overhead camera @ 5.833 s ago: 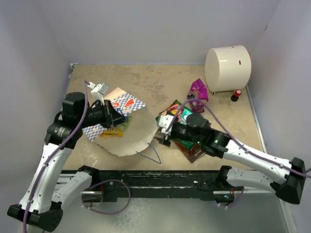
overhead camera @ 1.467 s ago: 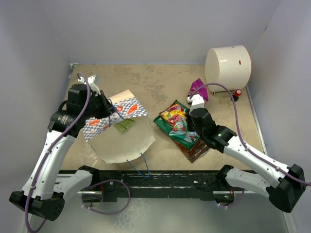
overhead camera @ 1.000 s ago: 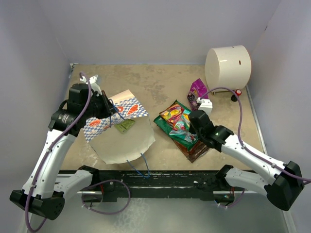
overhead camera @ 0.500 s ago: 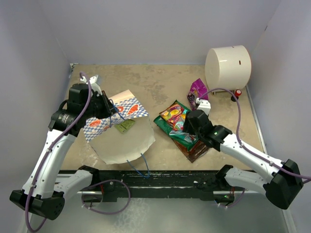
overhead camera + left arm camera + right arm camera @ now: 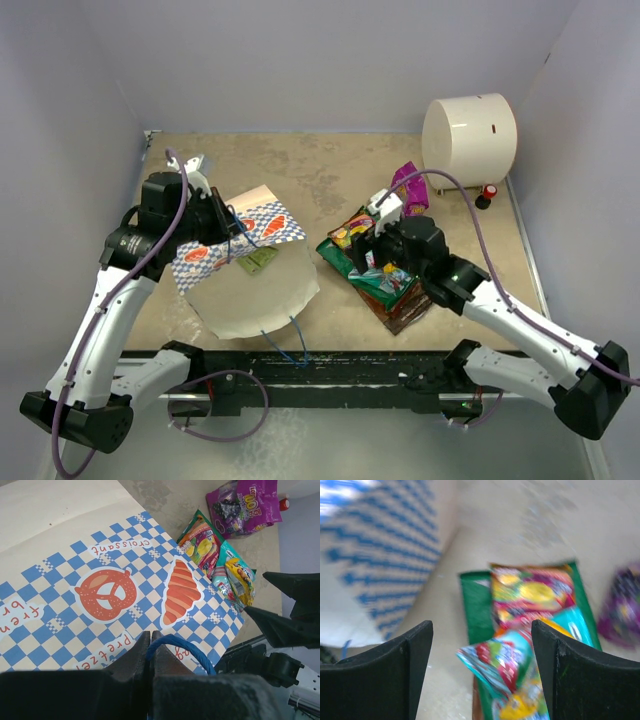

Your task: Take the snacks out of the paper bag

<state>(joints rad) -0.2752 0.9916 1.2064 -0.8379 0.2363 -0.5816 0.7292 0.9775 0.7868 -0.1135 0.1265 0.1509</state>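
The paper bag (image 5: pixel 235 280) lies on its side at the left, its checkered band (image 5: pixel 100 585) up. My left gripper (image 5: pixel 226 228) is shut on the bag's blue cord handle (image 5: pixel 182 647) and holds that end up. A small green packet (image 5: pixel 257 259) lies in the bag's open mouth. A pile of snacks (image 5: pixel 375 270) lies at centre right: a red-orange bag (image 5: pixel 532 597), a teal pack (image 5: pixel 507 662) and a green packet (image 5: pixel 475 605). A magenta pouch (image 5: pixel 408 188) lies further back. My right gripper (image 5: pixel 368 242) is open and empty over the pile.
A large cream cylinder (image 5: pixel 468 142) stands at the back right with a small red-capped bottle (image 5: pixel 486 196) beside it. Grey walls enclose the table on three sides. The bag's second blue handle (image 5: pixel 285 340) trails toward the front edge.
My right gripper has turned and swung left over the snack pile. The left arm and the bag have held still over the last second.
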